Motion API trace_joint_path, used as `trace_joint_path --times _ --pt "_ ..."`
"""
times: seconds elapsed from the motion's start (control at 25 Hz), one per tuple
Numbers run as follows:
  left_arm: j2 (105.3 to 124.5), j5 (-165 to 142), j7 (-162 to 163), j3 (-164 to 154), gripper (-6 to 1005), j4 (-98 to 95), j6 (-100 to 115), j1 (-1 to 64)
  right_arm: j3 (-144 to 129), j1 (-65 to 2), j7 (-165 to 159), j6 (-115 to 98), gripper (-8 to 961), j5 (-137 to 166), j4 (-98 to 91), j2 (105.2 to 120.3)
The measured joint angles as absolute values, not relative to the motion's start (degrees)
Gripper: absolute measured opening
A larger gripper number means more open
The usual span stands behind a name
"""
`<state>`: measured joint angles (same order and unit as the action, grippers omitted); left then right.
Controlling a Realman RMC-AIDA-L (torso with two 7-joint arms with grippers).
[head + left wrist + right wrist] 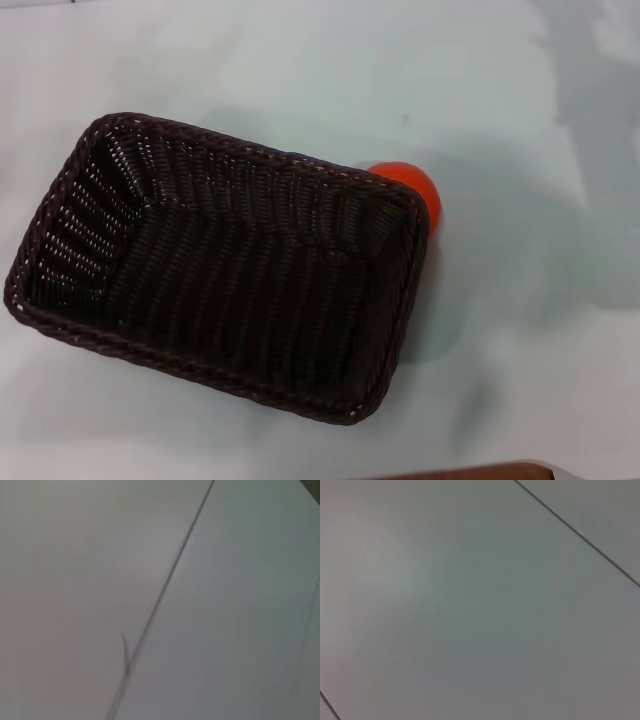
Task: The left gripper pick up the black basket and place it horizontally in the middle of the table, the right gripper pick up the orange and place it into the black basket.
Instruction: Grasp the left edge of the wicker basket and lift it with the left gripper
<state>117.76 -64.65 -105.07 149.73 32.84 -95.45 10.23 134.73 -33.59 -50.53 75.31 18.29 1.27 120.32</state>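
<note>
The black basket sits slightly skewed on the white table, filling the middle-left of the head view, and its inside holds nothing. The orange rests on the table just behind the basket's far right corner, touching or nearly touching the rim, partly hidden by it. Neither the left gripper nor the right gripper appears in any view. Both wrist views show only plain pale surfaces crossed by thin dark seam lines.
A brown edge peeks in at the bottom of the head view. Soft grey shadows lie on the table at the upper right. Bare tabletop surrounds the basket except where the orange sits.
</note>
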Motion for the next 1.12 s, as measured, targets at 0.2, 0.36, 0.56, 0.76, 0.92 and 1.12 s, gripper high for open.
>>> trace_joint_path --times 0.2,0.36,0.56,0.76,0.92,1.12 --pt "123.93 -63.89 -121.33 162.4 821 28.86 -96.06 11.09 133.12 -33.35 -49.42 76.54 924 18.65 1.54 120.16" --pt "123.52 -59.67 -128.09 164.83 818 20.66 -95.85 12.27 131.25 -33.12 -46.69 78.15 924 18.69 2.19 119.9" --pt "123.18 -57.99 -126.25 164.02 811 19.91 -94.51 11.94 128.47 -33.09 -42.34 79.03 925 18.73 2.36 119.89" --pt "118.98 -65.95 -110.53 158.03 798 27.34 -93.11 10.9 127.82 -33.4 -42.37 78.21 925 18.58 2.41 119.89" --pt "114.91 -74.7 -97.72 152.98 790 35.22 -93.15 10.51 127.86 -33.35 -42.72 77.07 924 18.41 3.01 119.87" --pt "114.83 -87.81 -82.79 151.79 763 50.44 -92.93 9.77 128.12 -33.04 -42.81 76.17 924 18.38 3.16 119.88"
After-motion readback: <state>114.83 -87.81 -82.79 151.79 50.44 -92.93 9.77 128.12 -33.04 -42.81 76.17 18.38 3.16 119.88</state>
